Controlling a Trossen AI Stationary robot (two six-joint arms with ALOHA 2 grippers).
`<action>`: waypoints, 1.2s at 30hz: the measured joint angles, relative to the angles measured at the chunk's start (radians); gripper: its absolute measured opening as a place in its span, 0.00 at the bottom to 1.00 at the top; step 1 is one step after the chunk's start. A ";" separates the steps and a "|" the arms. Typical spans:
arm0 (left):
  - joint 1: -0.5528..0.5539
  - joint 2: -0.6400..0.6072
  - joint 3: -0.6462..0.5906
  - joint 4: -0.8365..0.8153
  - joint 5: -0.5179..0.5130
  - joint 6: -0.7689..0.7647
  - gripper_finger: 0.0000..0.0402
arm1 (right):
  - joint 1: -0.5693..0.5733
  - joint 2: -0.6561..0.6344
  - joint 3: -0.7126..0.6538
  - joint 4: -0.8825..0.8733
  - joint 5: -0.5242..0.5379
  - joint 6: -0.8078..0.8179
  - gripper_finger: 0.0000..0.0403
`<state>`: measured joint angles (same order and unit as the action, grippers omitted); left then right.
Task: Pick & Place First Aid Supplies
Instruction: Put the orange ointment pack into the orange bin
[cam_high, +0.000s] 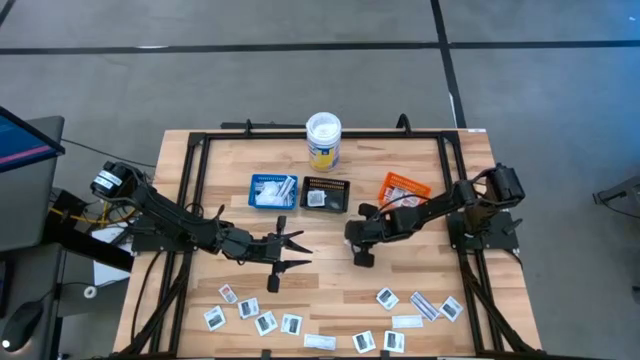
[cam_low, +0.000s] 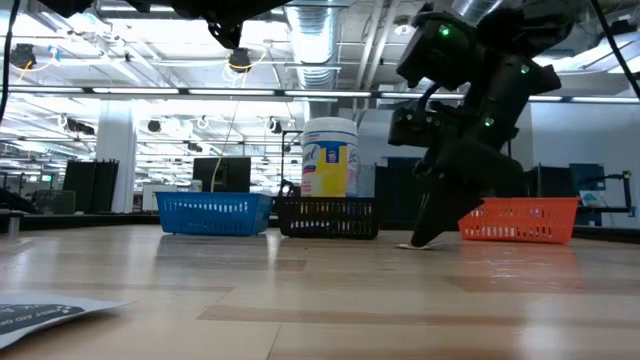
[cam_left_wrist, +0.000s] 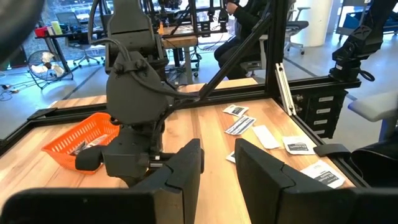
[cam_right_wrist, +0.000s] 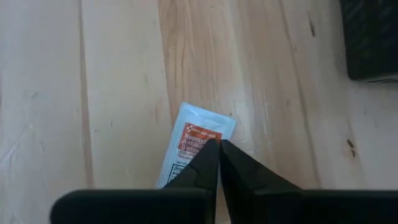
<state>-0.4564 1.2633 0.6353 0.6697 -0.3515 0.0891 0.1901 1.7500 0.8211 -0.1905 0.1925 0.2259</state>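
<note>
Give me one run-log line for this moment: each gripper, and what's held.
right gripper: shut on ointment packet, down at table centre | left gripper: open, empty, waiting beside | trays: blue, black, orange

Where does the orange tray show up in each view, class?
High view: orange tray, right of centre, just beyond the right hand.
Low view: tray at right, behind that hand.
Left wrist view: tray at left, beside that hand.
Right wrist view: not in it; hand shut on a packet.
Shared landmark: the right hand.

Overhead view downward; low view level across table (cam_low: 320, 300); wrists close.
</note>
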 joint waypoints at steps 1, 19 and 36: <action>0.000 0.000 0.000 0.000 0.000 0.000 0.25 | 0.003 -0.011 0.006 -0.020 -0.002 -0.005 0.02; 0.000 0.000 -0.002 0.000 0.000 0.000 0.25 | 0.054 -0.145 0.016 -0.214 -0.069 0.044 0.03; 0.000 0.000 -0.003 0.003 0.000 0.000 0.25 | 0.039 -0.058 0.016 -0.178 -0.135 0.067 0.40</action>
<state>-0.4565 1.2633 0.6326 0.6730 -0.3515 0.0891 0.2287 1.6915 0.8369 -0.3684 0.0574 0.2931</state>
